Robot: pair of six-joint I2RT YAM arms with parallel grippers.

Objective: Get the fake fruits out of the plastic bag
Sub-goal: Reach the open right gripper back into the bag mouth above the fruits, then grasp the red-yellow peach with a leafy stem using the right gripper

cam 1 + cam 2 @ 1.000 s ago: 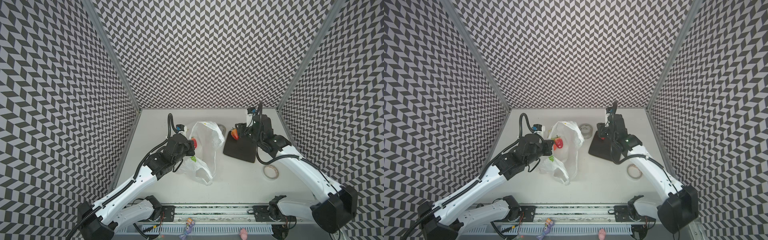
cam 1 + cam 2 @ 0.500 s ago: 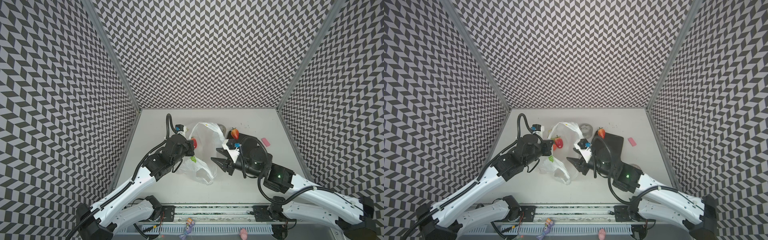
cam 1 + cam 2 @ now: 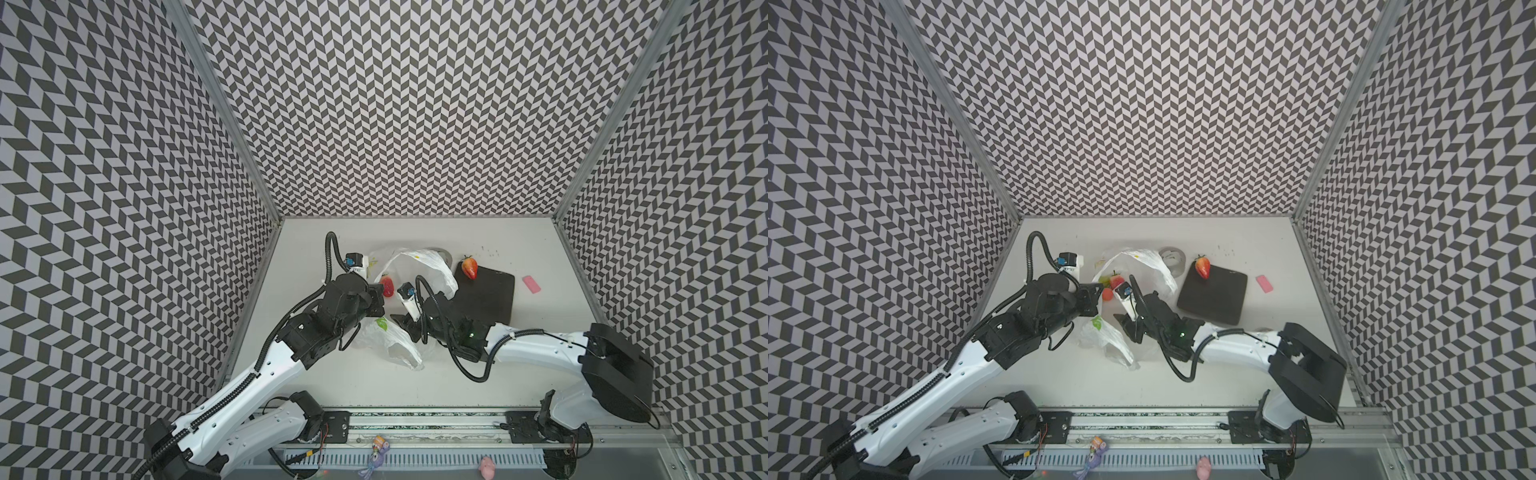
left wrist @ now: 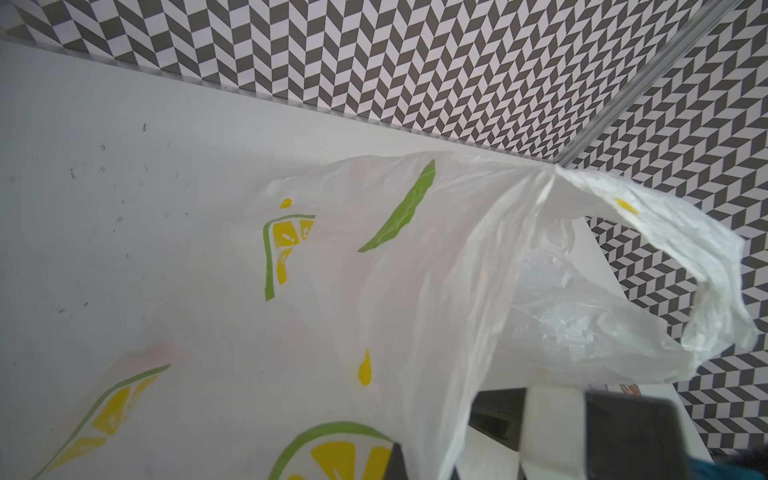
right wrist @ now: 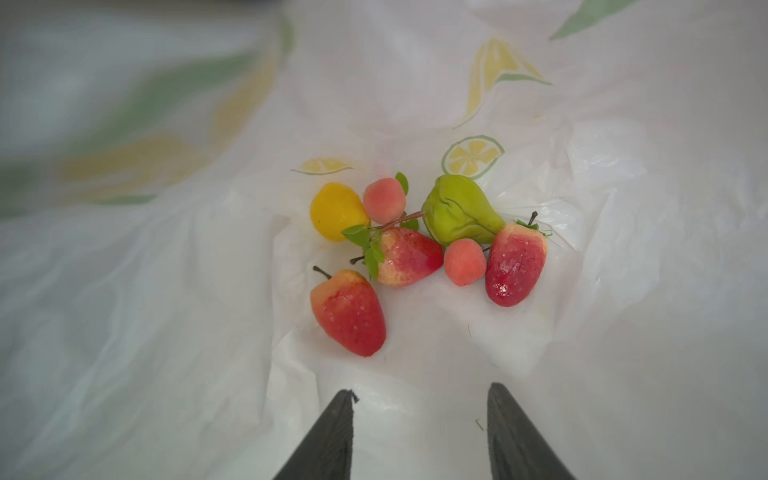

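Observation:
The plastic bag (image 3: 419, 266) (image 3: 1144, 259), white with lemon prints, lies left of the table's middle with its mouth held up. My left gripper (image 3: 380, 301) (image 4: 424, 465) is shut on the bag's edge (image 4: 415, 332). My right gripper (image 5: 419, 392) (image 3: 405, 324) is open inside the bag mouth, with nothing between its fingers. Just ahead of it, on the bag's floor, lie several fake fruits: three strawberries (image 5: 351, 311), a green pear (image 5: 457, 210), a yellow fruit (image 5: 334, 210) and two small peach-coloured ones (image 5: 384, 199). Another strawberry (image 3: 470, 267) (image 3: 1203, 266) sits on the black mat's far corner.
The black mat (image 3: 486, 299) (image 3: 1214, 299) lies right of the bag. A small pink block (image 3: 531, 284) rests further right. A tape roll (image 3: 1173, 257) shows behind the bag. Patterned walls close in the left, back and right sides.
My right arm left the black mat, where a strawberry now lies, and swung left to the bag; its open gripper now sits inside the mouth. The left gripper has held still.

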